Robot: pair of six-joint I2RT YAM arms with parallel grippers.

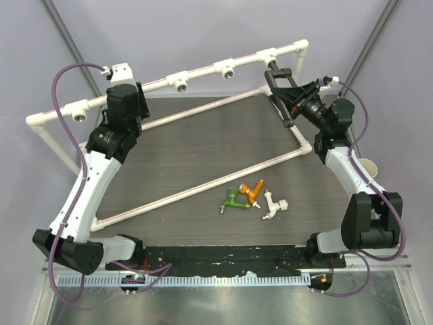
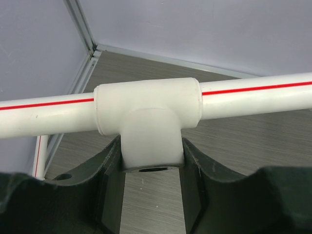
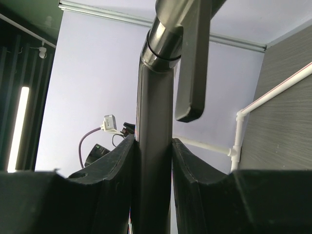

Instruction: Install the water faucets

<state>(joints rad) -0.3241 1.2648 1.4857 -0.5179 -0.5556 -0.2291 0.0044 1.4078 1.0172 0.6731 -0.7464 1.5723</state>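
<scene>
The black water faucet (image 3: pixel 155 146) stands upright between my right gripper's (image 3: pixel 153 161) fingers, which are shut on its long tube; its crosswise handle (image 3: pixel 192 63) hangs above. From the top view, this gripper (image 1: pixel 287 95) holds the black faucet (image 1: pixel 276 71) just below the frame's far right tee socket (image 1: pixel 270 55). My left gripper (image 2: pixel 152 161) is shut on the stub of a white tee socket (image 2: pixel 146 117), its threaded mouth facing the camera. In the top view the left gripper (image 1: pixel 132 95) hides that tee. Green (image 1: pixel 233 198), orange (image 1: pixel 255 191) and white (image 1: pixel 274 205) faucets lie on the table.
The white pipe frame (image 1: pixel 203 69) with red stripes runs along the back and down to the table on both sides, with open tee sockets (image 1: pixel 181 82) along the top rail. A diagonal pipe (image 1: pixel 203 183) crosses the dark table. A paper cup (image 1: pixel 365 166) stands at the right.
</scene>
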